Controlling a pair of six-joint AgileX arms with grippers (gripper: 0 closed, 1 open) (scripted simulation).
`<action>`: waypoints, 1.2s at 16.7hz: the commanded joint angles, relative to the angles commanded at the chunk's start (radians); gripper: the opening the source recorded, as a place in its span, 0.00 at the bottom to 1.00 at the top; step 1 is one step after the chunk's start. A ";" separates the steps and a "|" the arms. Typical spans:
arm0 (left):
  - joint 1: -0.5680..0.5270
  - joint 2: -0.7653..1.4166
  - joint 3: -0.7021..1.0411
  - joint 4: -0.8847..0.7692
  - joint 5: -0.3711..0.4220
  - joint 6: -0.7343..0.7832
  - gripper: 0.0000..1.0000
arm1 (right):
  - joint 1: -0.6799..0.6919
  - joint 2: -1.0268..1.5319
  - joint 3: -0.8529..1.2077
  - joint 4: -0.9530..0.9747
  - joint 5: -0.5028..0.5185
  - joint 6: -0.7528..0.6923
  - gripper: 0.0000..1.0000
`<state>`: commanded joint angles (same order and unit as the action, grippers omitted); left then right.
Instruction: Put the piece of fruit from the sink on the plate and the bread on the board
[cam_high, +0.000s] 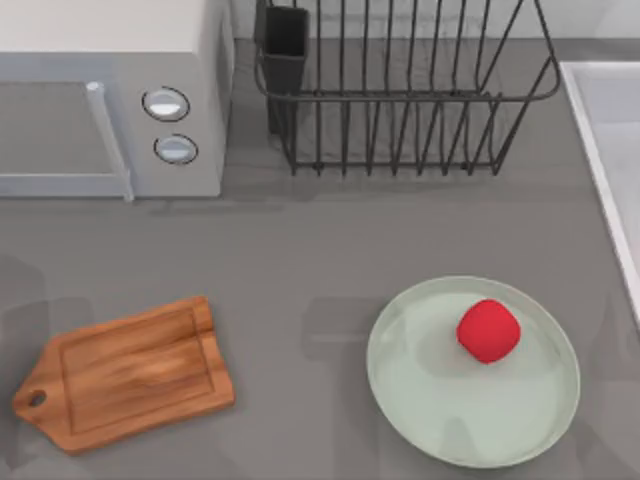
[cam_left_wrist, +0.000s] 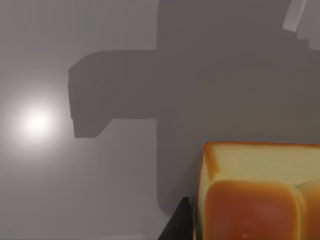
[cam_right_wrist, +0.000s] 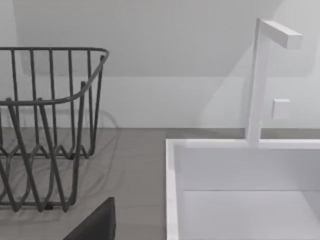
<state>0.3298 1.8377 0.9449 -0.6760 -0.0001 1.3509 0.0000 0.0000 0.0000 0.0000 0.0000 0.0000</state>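
Grey countertop (cam_high: 300, 260) runs across the whole top view, and at its far left stands a pale microwave (cam_high: 110, 95) with two round dials and a bar handle; no writing can be read on it. Nearer, at the left, the board (cam_high: 130, 372) lies bare, its long axis slanted and its short holed handle pointing to the near left corner. Behind the middle sits a dark wire dish rack (cam_high: 400, 90) with a black utensil cup at its left end. Right of the middle, the plate (cam_high: 440, 420) carries the piece of fruit (cam_high: 488, 330) on its far right part. At the far right edge runs the sink (cam_high: 600, 150), with a white tap (cam_right_wrist: 260, 80) at its back rim. The left wrist view has the bread (cam_left_wrist: 260, 195) close up over the grey surface, beside a dark finger (cam_left_wrist: 177, 222) of my left gripper; that gripper clasps it. The right wrist view faces the rack and sink.
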 joint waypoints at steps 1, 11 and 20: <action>-0.003 -0.036 0.009 -0.046 0.006 -0.019 0.00 | 0.000 0.000 0.000 0.000 0.000 0.000 1.00; -0.006 -0.160 0.224 -0.402 0.006 -0.018 0.00 | 0.000 0.000 0.000 0.000 0.000 0.000 1.00; -0.021 -0.186 0.258 -0.452 0.003 -0.050 0.00 | 0.000 0.000 0.000 0.000 0.000 0.000 1.00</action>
<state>0.3088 1.6517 1.2026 -1.1284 0.0031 1.3010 0.0000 0.0000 0.0000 0.0000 0.0000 0.0000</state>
